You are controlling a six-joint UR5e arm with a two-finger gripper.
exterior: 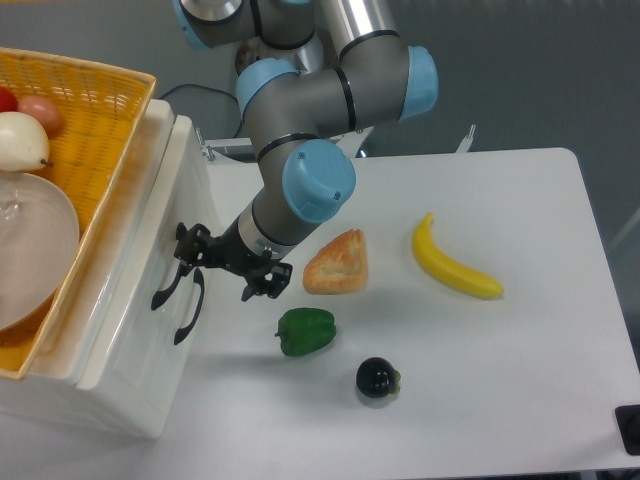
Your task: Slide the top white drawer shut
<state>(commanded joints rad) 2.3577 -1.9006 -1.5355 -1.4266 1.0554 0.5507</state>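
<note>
Bench [500, 380] surface, white, fills the lower and right parts of the frame. Nearest the viewer, at lower centre, sits a small dark round fruit [377, 379]. Just above and left of it lies a green bell pepper [305, 331]. Farther back, at centre, is a wedge of bread [337, 264], and to its right a yellow banana [453, 262] lies on a slant, well apart from the bread.

At the left edge stands a white cabinet. Its top white drawer [140, 260] has its flat glossy front panel facing right, with a narrow gap showing along the panel's upper edge beside the cabinet body. A black curved handle [166, 287] sits on that panel, and a second black handle [189, 312] of the lower white drawer [150, 385] sits just beside it, lower and to the right.

The gripper [226, 271], black, is at centre left, right against the drawer front. One finger is at the top drawer's handle and the other points down toward the bench near the pepper; the jaws stand spread apart and grasp nothing.

Behind it, the grey arm [310, 110] with light blue joint caps rises to the top centre of the frame.

In the upper left, a yellow woven basket [95, 120] rests on top of the cabinet, holding a clear bowl [35, 250] and some round produce [20, 138].
</note>
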